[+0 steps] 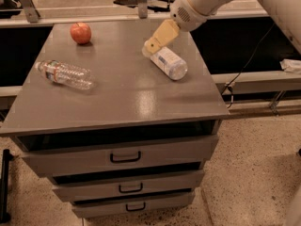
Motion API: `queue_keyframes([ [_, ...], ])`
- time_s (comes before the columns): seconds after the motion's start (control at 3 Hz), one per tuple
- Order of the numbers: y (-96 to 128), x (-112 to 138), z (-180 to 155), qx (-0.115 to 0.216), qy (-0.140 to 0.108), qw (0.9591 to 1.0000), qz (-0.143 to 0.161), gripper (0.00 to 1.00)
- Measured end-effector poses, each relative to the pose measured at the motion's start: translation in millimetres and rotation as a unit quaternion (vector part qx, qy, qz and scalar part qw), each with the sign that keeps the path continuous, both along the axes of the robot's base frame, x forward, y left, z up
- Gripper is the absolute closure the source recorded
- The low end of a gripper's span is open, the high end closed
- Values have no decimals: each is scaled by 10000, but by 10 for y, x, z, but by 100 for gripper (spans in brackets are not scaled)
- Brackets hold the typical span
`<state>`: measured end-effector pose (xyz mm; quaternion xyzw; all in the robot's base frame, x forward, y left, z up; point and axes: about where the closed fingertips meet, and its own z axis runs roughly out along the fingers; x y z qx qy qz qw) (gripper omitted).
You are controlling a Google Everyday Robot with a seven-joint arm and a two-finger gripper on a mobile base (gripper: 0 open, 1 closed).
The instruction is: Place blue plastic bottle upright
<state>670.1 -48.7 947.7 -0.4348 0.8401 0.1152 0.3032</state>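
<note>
Toward the back-right of the bench [136, 102] top lies the blue plastic bottle [169, 63], on its side, pale label showing. Its long axis runs diag.: neck end twd the back edge, base twd the front-right corner.

The gripper [151, 45] sits at the neck end, reaching in from the back-right w/ the arm above it. Its tip is at or just over that end of the bottle. Can't tell if it's touching, but it's fully open and has hold of nothing. The cap is hidden behind the tip.

Key relation: the bottle extends away from the gripper twd front-right, so the tool is at one end of the axis, not across the middle. Righting it prob. needs a grasp nr the neck and a swing to bring the base down, or a re-approach across the body.

Room: the right edge is near the bottle's base, so a roll or skid that way could carry it off. The top is open to the left and at front-centre. A ribbed bottle [63, 74] lies well apart nr the left edge and an apple [81, 33] nr the back-left corner. Neither is in the way.
</note>
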Motion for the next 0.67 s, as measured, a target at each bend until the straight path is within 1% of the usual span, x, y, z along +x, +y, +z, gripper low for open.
queue_keyframes([
  [0.33, 104, 325, -262, 245, 142, 9968, -745, 0],
  [0.67, 98, 655, -424, 339, 194, 9911, -1271, 0],
])
